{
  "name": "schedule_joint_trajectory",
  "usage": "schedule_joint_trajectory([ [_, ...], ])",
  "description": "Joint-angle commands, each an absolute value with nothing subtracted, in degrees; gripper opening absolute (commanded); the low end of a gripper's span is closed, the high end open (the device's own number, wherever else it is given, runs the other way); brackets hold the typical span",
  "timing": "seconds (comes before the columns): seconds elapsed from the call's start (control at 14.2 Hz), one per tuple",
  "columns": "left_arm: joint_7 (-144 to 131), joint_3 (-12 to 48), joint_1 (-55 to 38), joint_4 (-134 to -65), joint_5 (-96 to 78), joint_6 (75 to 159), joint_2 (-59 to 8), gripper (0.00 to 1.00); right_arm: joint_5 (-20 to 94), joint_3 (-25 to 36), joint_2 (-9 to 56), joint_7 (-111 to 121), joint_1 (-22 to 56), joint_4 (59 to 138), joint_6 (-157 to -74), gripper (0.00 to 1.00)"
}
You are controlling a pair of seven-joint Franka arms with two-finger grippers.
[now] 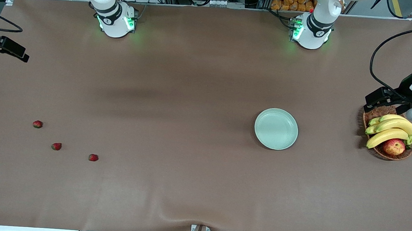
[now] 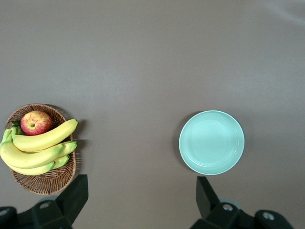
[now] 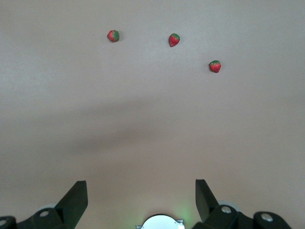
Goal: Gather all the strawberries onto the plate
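Front view: both arms cut off by the frame edges. Three strawberries on the tabletop toward the right arm's end, one empty plate toward the left arm's end, near one basket of bananas and an apple.

Left wrist view: left gripper wide open, empty, above plate and basket.

Right wrist view: right gripper wide open, empty; all three strawberries visible.

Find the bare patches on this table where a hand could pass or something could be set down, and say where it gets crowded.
The plate is bare. The table between the plate and the three strawberries is open, as is the strip near both arm bases. It is crowded only at the basket, under the left gripper.
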State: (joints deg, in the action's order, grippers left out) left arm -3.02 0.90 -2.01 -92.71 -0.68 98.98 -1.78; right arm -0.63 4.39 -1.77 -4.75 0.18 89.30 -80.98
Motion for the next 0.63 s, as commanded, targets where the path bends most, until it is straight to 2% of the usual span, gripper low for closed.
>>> schedule_joint_trajectory([
  [0.0, -3.3, 1.1, -1.8, -91.7, -0.3, 98.0, -2.3, 1.00, -1.6, 3.3, -2.2, -5.5, -1.5, 89.6, -80.9, 1.00],
  [0.42, -3.4, 1.1, -1.8, -91.8, -0.4, 97.6, -2.3, 1.00, -1.6, 3.3, -2.0, -5.5, -1.6, 89.8, -81.2, 1.00],
  [0.56, -3.5, 1.1, -1.8, -91.8, -0.1, 97.6, -2.3, 1.00, -1.7, 3.3, 1.3, -4.7, -3.2, 89.7, -82.3, 1.00],
])
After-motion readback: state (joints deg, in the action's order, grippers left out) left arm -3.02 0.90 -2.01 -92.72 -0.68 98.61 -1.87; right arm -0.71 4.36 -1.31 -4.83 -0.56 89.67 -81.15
